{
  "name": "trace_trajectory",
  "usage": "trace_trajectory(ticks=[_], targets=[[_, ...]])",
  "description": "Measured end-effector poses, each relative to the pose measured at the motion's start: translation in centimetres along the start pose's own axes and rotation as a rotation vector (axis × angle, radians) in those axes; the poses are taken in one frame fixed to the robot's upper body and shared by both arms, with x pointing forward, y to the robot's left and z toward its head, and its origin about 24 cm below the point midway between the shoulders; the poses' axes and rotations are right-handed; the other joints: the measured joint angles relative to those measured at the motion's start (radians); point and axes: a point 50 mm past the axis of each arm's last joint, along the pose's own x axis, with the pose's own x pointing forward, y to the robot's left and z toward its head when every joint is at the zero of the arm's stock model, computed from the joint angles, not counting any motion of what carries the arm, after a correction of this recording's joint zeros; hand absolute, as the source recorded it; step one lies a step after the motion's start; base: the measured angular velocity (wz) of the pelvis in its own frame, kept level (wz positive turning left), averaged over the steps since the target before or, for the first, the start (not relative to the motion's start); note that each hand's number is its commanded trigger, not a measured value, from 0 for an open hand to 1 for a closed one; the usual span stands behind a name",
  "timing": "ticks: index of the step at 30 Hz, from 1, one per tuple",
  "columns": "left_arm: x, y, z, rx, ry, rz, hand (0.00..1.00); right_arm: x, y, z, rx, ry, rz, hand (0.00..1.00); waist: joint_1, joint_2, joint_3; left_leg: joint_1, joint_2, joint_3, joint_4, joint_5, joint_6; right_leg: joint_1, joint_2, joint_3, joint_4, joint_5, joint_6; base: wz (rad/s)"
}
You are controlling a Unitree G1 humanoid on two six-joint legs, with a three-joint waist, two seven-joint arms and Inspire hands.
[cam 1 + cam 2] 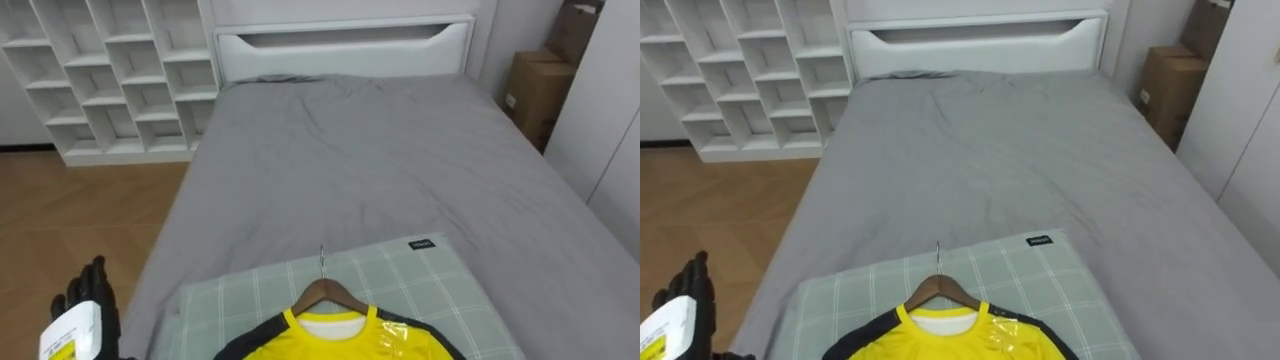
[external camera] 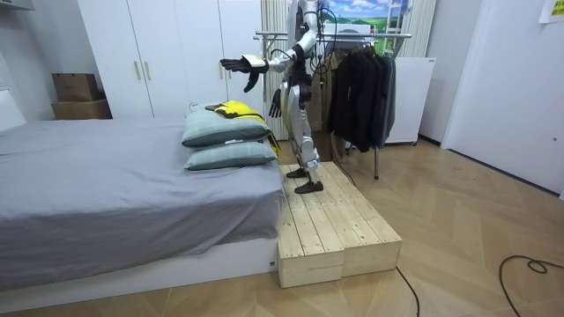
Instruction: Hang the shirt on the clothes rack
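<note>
A yellow shirt (image 1: 345,340) with black sleeves and a white inner collar lies flat at the bottom centre of the left eye view, spread on a pale green checked pillow (image 1: 430,285). It sits on a wooden hanger (image 1: 330,293) whose metal hook points toward the top of the frame. In the room view, a clothes rack (image 2: 335,35) stands at upper centre with dark garments (image 2: 361,88) hanging on it.
</note>
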Motion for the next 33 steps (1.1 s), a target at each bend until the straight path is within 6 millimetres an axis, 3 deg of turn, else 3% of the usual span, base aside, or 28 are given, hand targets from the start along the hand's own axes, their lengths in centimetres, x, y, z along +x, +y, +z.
trace_trajectory(ticks=[7,12,17,25,33], targets=[[1.5,1.3,1.4,0.014,-0.07,0.041,0.0,0.0,-0.2,-0.1,0.021,0.003,-0.004,0.0,-0.015,-0.004,0.0074,0.004,0.0,0.018,-0.002,0.0,0.0,-0.006,0.0,0.022,0.0,0.0,0.0,-0.09],[2.4,2.1,1.7,0.094,-0.12,0.056,0.0,0.0,-0.4,-0.1,0.026,0.015,-0.016,0.0,-0.033,-0.004,0.0075,0.005,0.0,0.029,-0.002,0.0,0.0,-0.011,0.0,0.034,0.0,0.0,0.0,-0.09],[2.0,1.3,2.5,0.181,-0.18,0.012,0.0,-0.2,-1.3,-0.9,0.017,0.055,-0.053,0.0,-0.037,-0.004,0.0065,0.006,0.001,0.037,-0.002,0.0,0.0,-0.018,0.0,0.036,0.001,0.0,0.0,-0.05],[1.6,0.2,3.1,0.249,-0.216,-0.052,0.0,-0.9,-2.0,-3.9,-0.175,0.2,-0.078,0.0,-0.056,-0.009,0.0077,0.009,0.004,0.039,-0.003,0.0,0.0,-0.018,0.002,0.036,0.004,0.0,0.0,0.0],[1.2,-0.5,3.6,0.265,-0.238,-0.086,0.0,-1.0,-2.0,-4.2,-0.249,0.25,-0.079,0.0,-0.09,-0.018,0.0112,0.007,0.005,0.039,-0.009,0.0,0.0,-0.021,0.003,0.043,0.016,0.0,0.0,0.0]])
